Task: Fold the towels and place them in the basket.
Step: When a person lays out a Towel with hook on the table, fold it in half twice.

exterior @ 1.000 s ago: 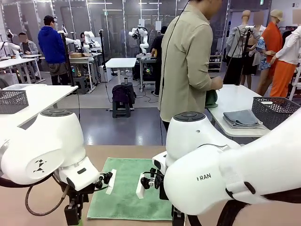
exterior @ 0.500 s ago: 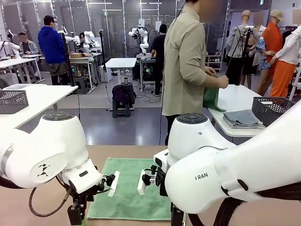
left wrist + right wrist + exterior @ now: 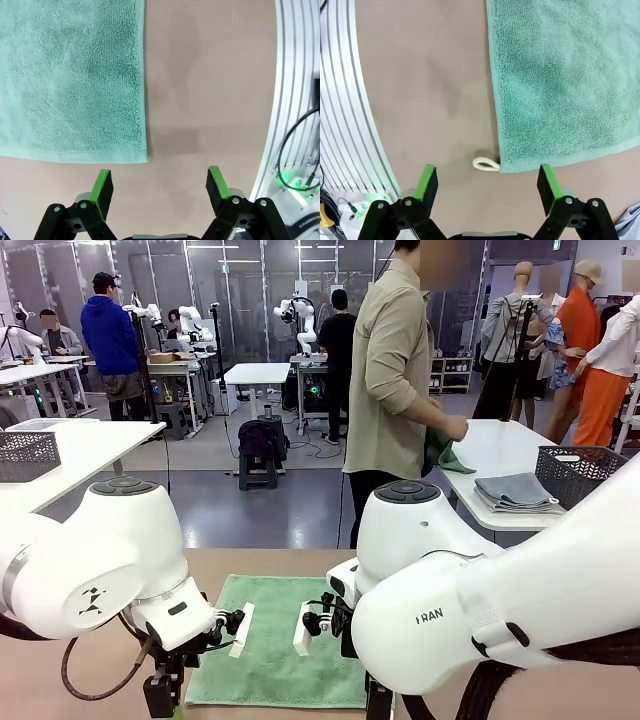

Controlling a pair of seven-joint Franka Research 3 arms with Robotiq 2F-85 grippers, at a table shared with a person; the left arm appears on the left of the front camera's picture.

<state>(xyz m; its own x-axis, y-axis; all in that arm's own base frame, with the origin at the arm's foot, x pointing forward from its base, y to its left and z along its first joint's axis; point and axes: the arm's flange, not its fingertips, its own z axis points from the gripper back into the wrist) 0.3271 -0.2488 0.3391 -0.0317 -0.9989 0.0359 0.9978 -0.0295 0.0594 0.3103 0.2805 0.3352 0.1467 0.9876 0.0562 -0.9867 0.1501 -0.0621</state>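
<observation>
Since a moment before, the person across the table had kept a dark green towel (image 3: 440, 452) at about waist height, with one hand (image 3: 455, 428) gripping it above the white side table (image 3: 510, 445). My own arms had hardly shifted.

The mint green towel (image 3: 280, 640) lay flat and unfolded on the tan table (image 3: 210, 75), between my two arms.

My left pincer (image 3: 159, 180) hung spread wide over the towel's near left corner, holding nothing. That corner sat just ahead of the green pads (image 3: 102, 186), apart from them, with bare table under most of the gap.

My right pincer (image 3: 487, 177) was spread just as wide and also empty, over the near right corner. A small white loop tag (image 3: 486, 164) poked out from that corner onto the table, just ahead of the gap between my fingers.

Far right, a dark wire-mesh basket (image 3: 585, 475) stood on the side table. Folded blue-grey towels (image 3: 515, 492) lay stacked just to its left, outside it.
</observation>
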